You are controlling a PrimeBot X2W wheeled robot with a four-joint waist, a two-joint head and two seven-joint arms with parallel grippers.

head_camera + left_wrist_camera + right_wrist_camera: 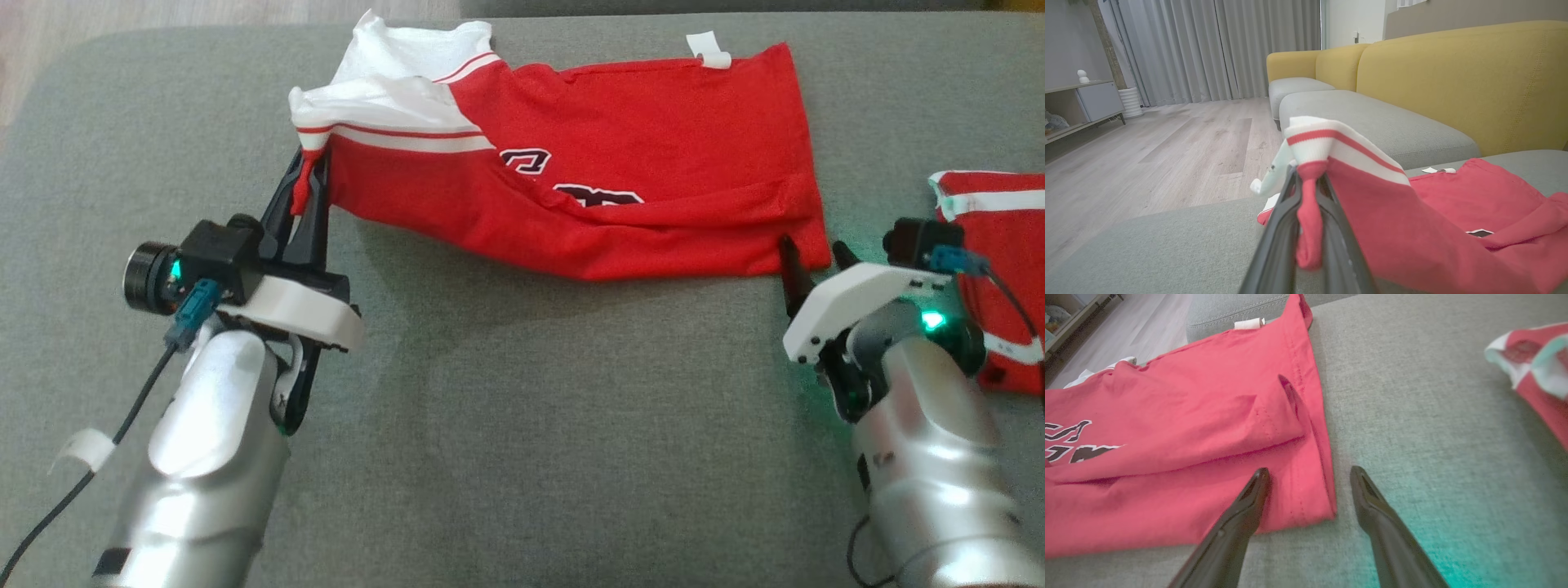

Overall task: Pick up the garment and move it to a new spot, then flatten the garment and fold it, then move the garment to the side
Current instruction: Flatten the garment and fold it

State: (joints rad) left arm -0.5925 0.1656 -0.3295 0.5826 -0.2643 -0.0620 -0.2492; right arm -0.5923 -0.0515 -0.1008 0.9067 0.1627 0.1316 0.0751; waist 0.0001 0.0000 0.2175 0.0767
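Note:
A red garment (620, 180) with white trim and dark lettering lies folded across the grey cushion (522, 392). My left gripper (309, 181) is shut on the garment's near left corner, lifting it slightly; the left wrist view shows red cloth (1308, 216) pinched between the fingers (1278, 228). My right gripper (812, 255) stands open at the near right corner. In the right wrist view the garment's corner (1306, 498) lies between the right gripper's (1309, 475) spread fingertips, one over the cloth, one over bare cushion.
A second red and white garment (1000, 245) lies at the right edge of the cushion. A yellow sofa back (1453, 81) rises behind, and wooden floor (1167, 155) lies beyond the cushion's left end.

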